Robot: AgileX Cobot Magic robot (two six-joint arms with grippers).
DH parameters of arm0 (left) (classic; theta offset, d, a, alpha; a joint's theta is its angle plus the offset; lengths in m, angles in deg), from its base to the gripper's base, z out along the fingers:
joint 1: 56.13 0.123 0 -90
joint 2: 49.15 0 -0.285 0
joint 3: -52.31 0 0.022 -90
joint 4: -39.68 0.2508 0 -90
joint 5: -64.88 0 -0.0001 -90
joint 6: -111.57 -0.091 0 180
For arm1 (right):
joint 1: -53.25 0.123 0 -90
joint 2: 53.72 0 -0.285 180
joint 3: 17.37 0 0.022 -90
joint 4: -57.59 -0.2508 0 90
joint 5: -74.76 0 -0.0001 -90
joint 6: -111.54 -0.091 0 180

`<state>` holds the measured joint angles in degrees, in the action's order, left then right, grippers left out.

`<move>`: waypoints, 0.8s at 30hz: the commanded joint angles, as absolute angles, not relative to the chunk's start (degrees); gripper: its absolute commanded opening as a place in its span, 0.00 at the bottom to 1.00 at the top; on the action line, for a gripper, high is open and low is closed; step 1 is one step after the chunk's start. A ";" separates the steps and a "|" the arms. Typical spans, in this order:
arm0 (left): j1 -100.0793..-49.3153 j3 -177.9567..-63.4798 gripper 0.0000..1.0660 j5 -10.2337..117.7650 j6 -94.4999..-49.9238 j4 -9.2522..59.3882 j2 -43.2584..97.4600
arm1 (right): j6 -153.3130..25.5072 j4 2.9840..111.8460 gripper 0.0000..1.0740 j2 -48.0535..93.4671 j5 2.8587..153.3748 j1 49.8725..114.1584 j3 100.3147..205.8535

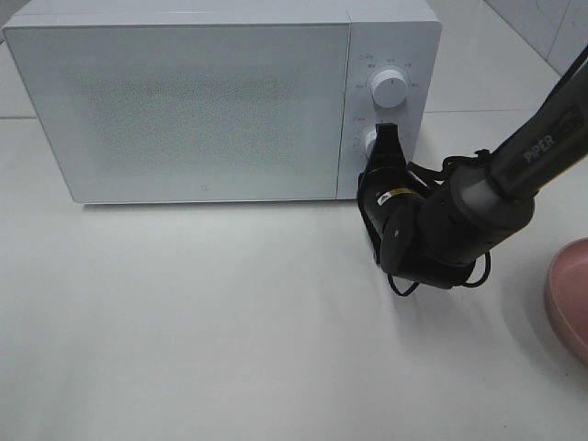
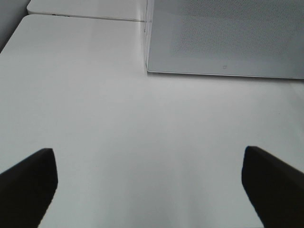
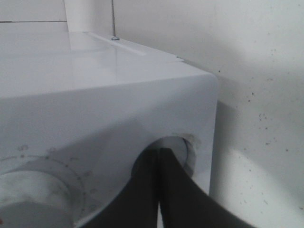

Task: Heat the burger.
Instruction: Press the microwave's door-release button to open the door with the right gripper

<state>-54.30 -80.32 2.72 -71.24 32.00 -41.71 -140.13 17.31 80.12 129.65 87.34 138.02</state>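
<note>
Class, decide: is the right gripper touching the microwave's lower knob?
Cannot tell. In the right wrist view the shut right gripper overlaps the lower knob, hiding any contact or gap.

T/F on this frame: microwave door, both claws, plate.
1. The microwave door is open. False: it is closed.
2. The right claw is shut at the lower knob. True.
3. The left claw is clamped on the burger. False: it is open and holds nothing.
4. A pink plate shows at the right edge of the high view. True.
</note>
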 commanded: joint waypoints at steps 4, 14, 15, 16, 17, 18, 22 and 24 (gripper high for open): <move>-54.24 -80.10 0.92 3.46 -71.30 31.83 -42.74 | -138.53 15.93 0.00 79.72 142.32 86.03 142.48; -54.24 -80.10 0.92 3.46 -71.30 31.89 -42.74 | -136.35 16.10 0.00 81.21 141.80 84.88 146.55; -54.24 -80.10 0.92 3.46 -71.30 31.89 -42.74 | -136.35 16.22 0.01 81.15 141.74 84.88 146.55; -54.24 -80.10 0.92 3.46 -71.30 31.89 -42.74 | -136.35 16.22 0.01 81.15 141.74 84.88 146.55; -54.24 -80.10 0.92 3.46 -71.30 31.89 -42.74 | -136.35 16.79 0.01 80.98 141.46 84.88 146.09; -54.24 -80.10 0.92 3.46 -71.30 31.89 -42.74 | -136.30 16.73 0.01 80.92 141.11 84.88 146.04; -54.24 -80.10 0.92 3.46 -71.30 31.89 -42.74 | -136.75 17.02 0.01 80.63 138.42 85.51 145.01; -54.24 -80.10 0.92 3.46 -71.30 31.89 -42.74 | -137.21 17.02 0.01 80.35 137.85 85.57 144.15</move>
